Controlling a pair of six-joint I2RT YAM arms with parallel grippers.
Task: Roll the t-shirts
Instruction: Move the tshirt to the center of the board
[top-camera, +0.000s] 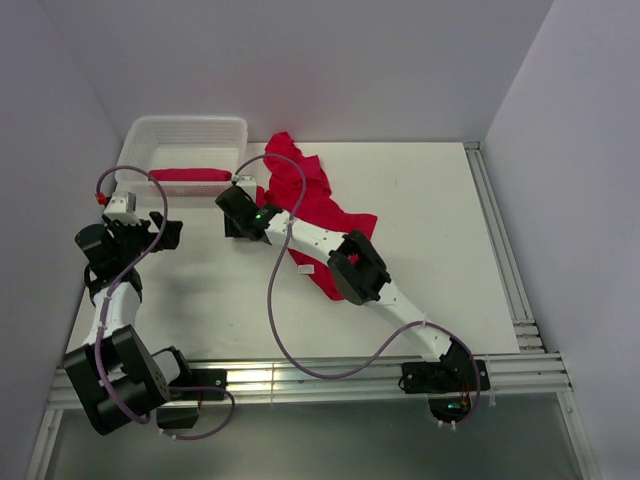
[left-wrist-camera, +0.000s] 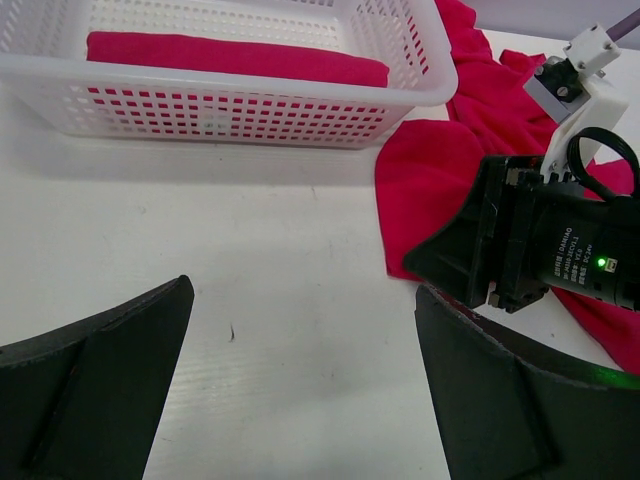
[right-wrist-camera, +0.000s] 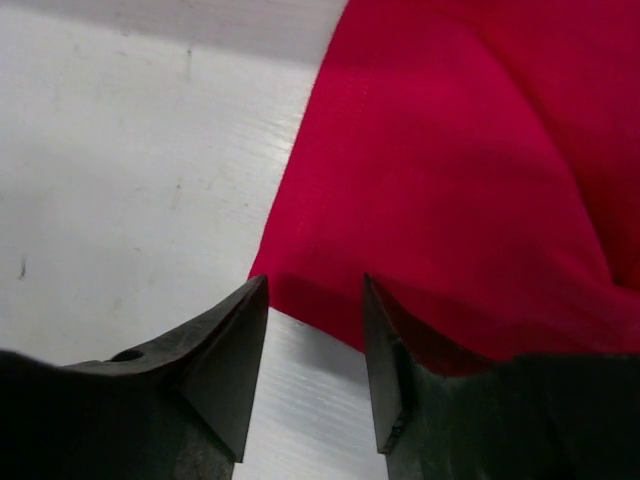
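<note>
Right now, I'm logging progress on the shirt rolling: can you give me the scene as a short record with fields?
rolled t-shirt: lying inside the white basket
loose t-shirt: unrolled, crumpled on the table, right of the basket
left gripper: open, over bare table near the basket, holding nothing
right gripper: jaws apart, tips at the loose t-shirt's near edge

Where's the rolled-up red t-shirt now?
The rolled t-shirt lies inside the white basket at the far left of the table in the top view, left of the crumpled t-shirt.
</note>
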